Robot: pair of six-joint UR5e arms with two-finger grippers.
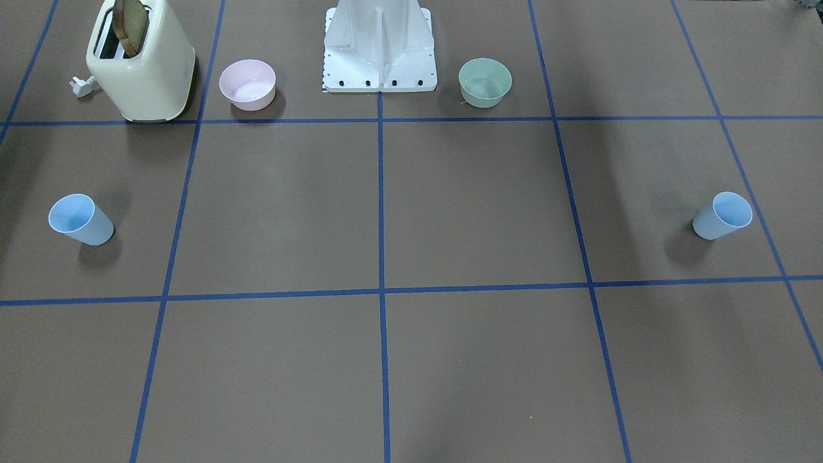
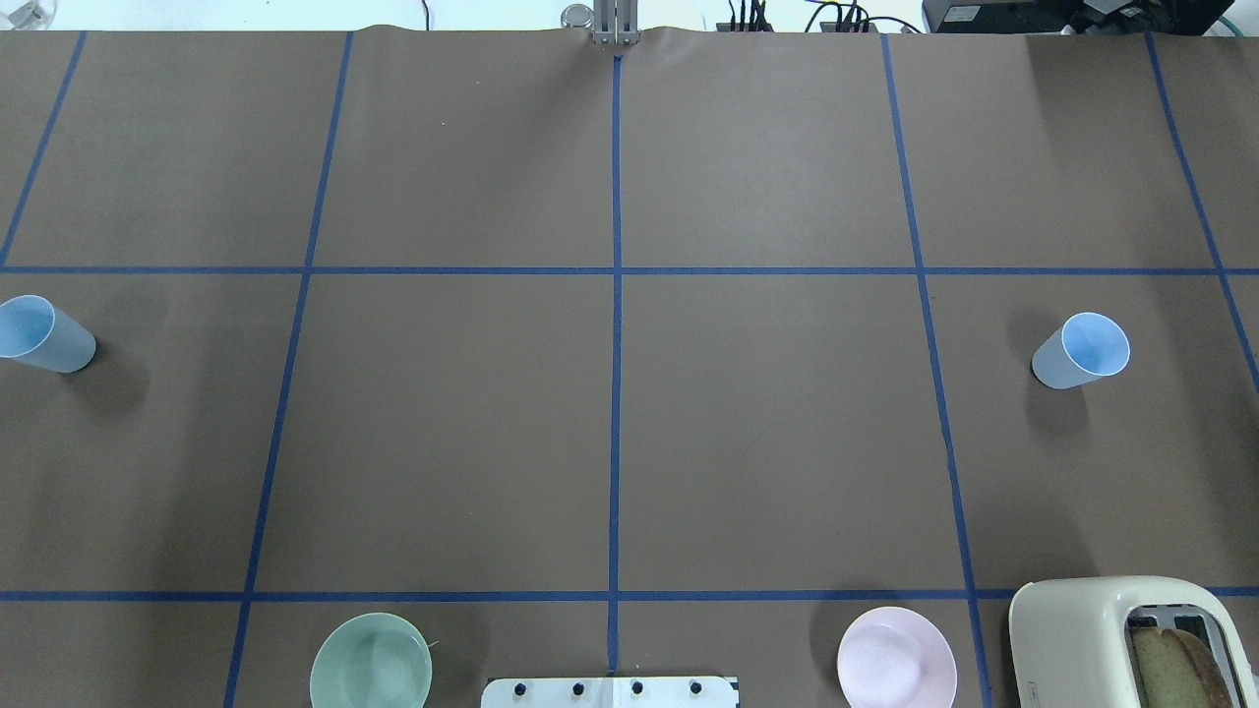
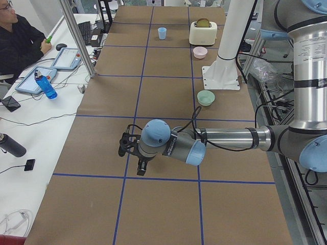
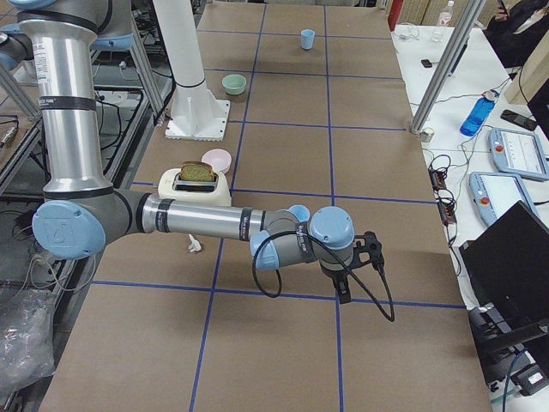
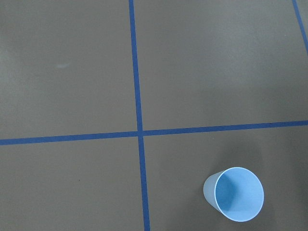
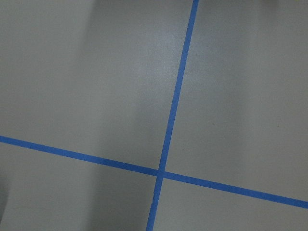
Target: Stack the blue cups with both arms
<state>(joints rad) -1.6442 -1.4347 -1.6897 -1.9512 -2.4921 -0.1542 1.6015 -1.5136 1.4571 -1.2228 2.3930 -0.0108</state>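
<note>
- The left-side cup stands upright, mouth up, well in from the edge of the table on the robot's left. The right-side cup stands the same way far off toward the opposite end, both in the middle row of squares.
- Nothing touches either cup and nothing is stacked, so I judge the step in hand to be the opening approach, with each arm out over its own end of the table.
- The left gripper hangs above the paper. Its wrist camera shows the left-side cup low and to the right, not centred.
- The right gripper hangs likewise. Its wrist camera shows only a tape crossing and no cup.
- Both grippers appear only in the side views, dark and small, so I cannot tell how wide their fingers are set. Neither carries a cup.
- The next move calls for each arm to centre over its own cup, the right one probably needing the larger shift, and then to come down with the fingers either side of the wall.
- After that, one cup has to be lifted, carried toward the other, lined up and lowered in straight. The thin tapered walls look likely to tip under a sideways nudge.
</note>
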